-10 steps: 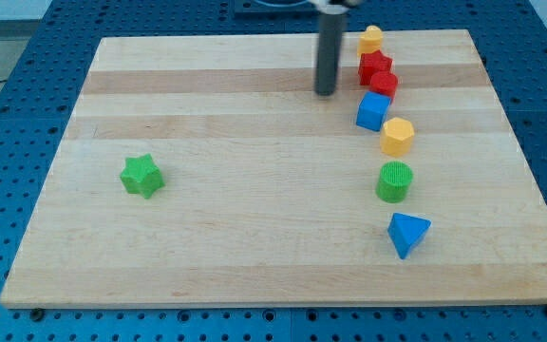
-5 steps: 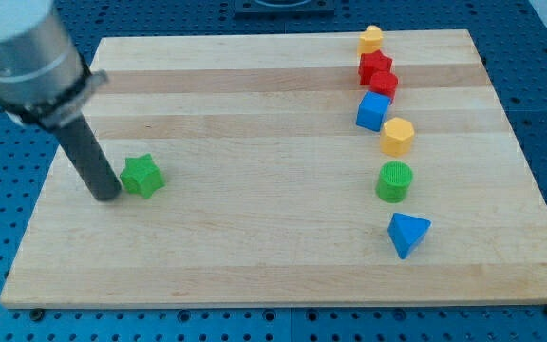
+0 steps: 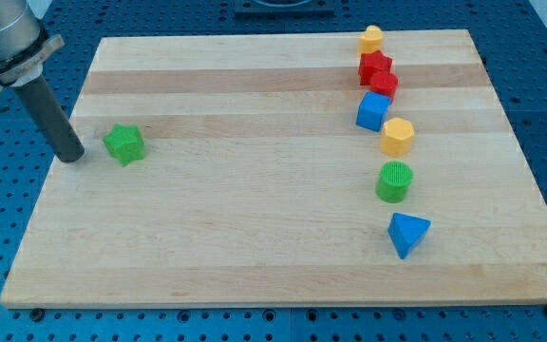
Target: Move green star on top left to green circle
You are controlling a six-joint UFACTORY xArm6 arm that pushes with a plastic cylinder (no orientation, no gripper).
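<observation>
The green star (image 3: 123,143) lies on the wooden board (image 3: 254,247) at the view's left, above mid-height. My tip (image 3: 71,155) rests on the board just left of the star, a small gap apart. The green circle (image 3: 394,181) stands at the view's right, far from the star.
A column of blocks runs down the view's right: a yellow block (image 3: 371,39) at the top, two red blocks (image 3: 378,72), a blue cube (image 3: 373,111), a yellow hexagon (image 3: 398,136), then the green circle and a blue triangle (image 3: 407,233). The board's left edge is close to my tip.
The rod crossed from the view's top centre to the left of the green star. The star has since shifted up and left, and my tip now sits further up and left.
</observation>
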